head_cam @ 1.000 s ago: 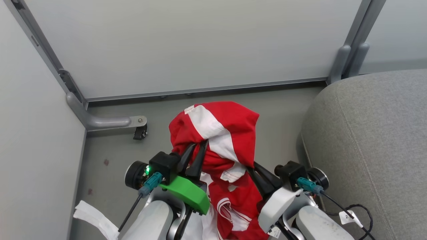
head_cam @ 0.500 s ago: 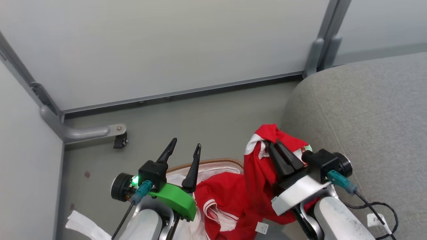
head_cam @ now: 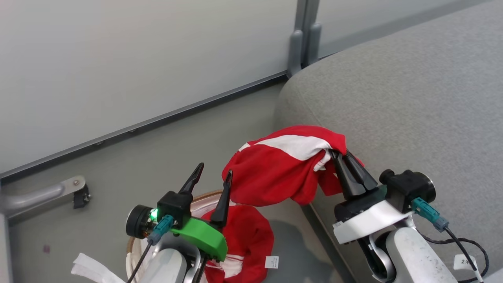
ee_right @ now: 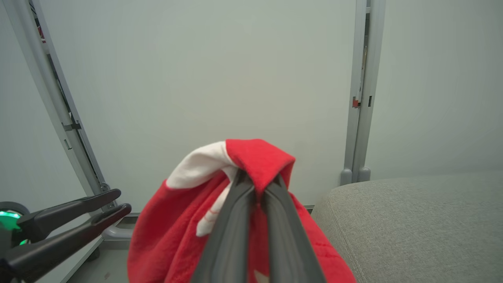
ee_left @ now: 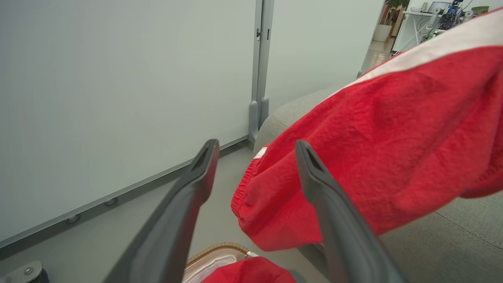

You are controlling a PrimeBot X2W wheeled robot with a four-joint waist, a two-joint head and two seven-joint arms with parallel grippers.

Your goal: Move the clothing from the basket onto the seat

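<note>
Let go by the spread-open left gripper [head_cam: 215, 169], the red garment [head_cam: 283, 173] swung to the seat [head_cam: 393, 98] edge, clamped by the right gripper [head_cam: 341, 155]

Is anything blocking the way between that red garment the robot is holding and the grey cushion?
Nothing visible does. The red garment hangs from the shut right gripper, already partly over the edge of the seat, and no object lies on the grey surface beside it.

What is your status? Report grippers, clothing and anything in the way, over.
Left gripper open, empty, above basket. Right gripper shut on red garment, hanging at seat edge. Second red garment in basket. Path to seat looks unobstructed.
</note>
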